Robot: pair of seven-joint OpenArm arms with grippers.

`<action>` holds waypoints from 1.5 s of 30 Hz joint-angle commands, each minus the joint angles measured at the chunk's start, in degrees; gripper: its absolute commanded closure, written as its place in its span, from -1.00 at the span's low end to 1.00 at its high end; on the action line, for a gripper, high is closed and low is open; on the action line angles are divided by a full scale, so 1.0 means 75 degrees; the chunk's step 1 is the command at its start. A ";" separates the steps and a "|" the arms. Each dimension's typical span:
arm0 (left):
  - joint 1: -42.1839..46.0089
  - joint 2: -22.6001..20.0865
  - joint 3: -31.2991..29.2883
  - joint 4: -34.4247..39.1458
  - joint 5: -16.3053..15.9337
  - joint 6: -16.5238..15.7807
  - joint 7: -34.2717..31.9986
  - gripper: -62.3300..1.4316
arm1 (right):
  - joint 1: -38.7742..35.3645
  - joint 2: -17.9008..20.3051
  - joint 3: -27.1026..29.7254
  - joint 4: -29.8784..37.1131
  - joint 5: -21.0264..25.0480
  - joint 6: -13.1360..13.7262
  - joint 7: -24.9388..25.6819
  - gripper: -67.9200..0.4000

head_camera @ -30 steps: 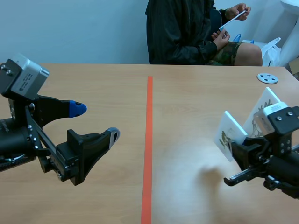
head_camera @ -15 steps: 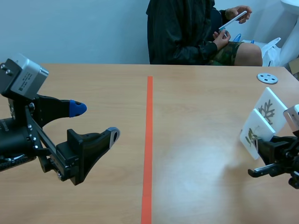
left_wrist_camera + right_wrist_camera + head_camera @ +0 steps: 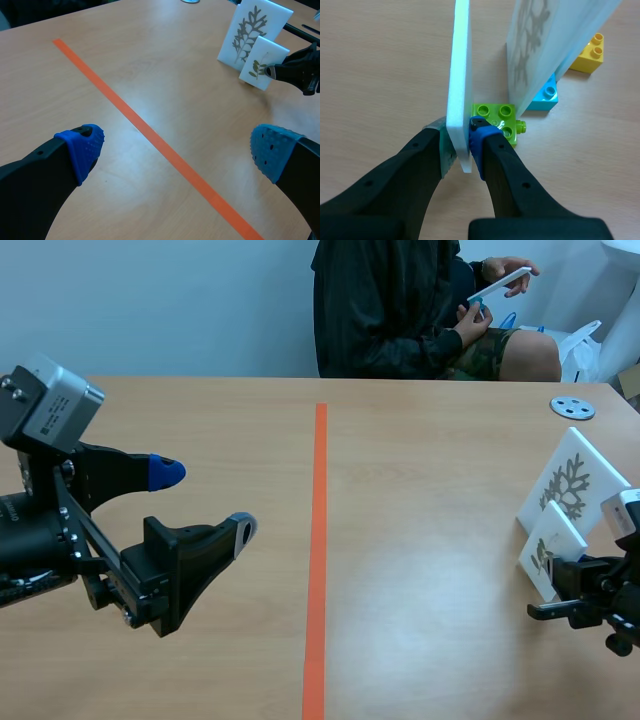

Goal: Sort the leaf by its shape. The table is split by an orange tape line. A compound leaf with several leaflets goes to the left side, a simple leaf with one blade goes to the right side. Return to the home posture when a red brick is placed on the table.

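A small white leaf card [image 3: 549, 548] stands on the right side of the table, just in front of a larger white card [image 3: 572, 485] printed with a feathery leaf. My right gripper [image 3: 550, 585] is shut on the small card's lower edge. In the right wrist view the small card [image 3: 460, 75] is edge-on between the pads, with its green brick base [image 3: 495, 119] low at the table behind my right gripper [image 3: 461, 142]. In the left wrist view both the small card [image 3: 263, 62] and the larger card [image 3: 252, 32] lie far ahead. My left gripper [image 3: 203, 500] hovers open over the left side, holding nothing.
The orange tape line [image 3: 317, 540] runs down the table's middle. The larger card [image 3: 545, 45] stands on a cyan brick [image 3: 546, 97], with a yellow brick [image 3: 589, 55] behind it. A grey disc [image 3: 572, 407] lies at the far right. A person [image 3: 400, 310] sits across, holding a white card.
My right gripper has carried the small card to the right and down, from mid-air to a spot in front of the larger card. The left arm has not moved.
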 commanded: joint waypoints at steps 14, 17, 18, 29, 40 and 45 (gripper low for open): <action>-0.0023 0.0020 -0.0020 0.0023 -0.0073 0.0000 -0.0108 -1.00 | 0.0085 -0.0006 0.0020 0.0076 0.0050 -0.0160 0.0134 0.33; -0.0023 0.0020 -0.0020 0.0023 -0.0073 0.0000 -0.0108 -1.00 | 0.0085 -0.0006 0.0020 0.0079 0.0052 -0.0157 0.0201 0.26; -0.0023 0.0020 -0.0020 0.0023 -0.0073 0.0000 -0.0108 -1.00 | 0.0085 -0.0006 0.0020 0.0079 0.0052 -0.0157 0.0227 0.25; -0.0023 0.0020 -0.0020 0.0023 -0.0073 0.0000 -0.0099 -1.00 | 0.0035 -0.0006 0.0321 0.0953 0.0105 -0.0067 -0.0108 -0.32; -0.0023 0.0020 -0.0020 0.0023 -0.0073 0.0000 -0.0099 -1.00 | -0.0213 -0.0006 0.0420 0.2611 0.0720 0.0344 -0.0527 -0.75; -0.0023 0.0020 -0.0020 0.0023 -0.0073 0.0000 -0.0105 -1.00 | -0.0431 -0.0006 0.0423 0.3876 0.1268 0.0804 -0.1087 -0.76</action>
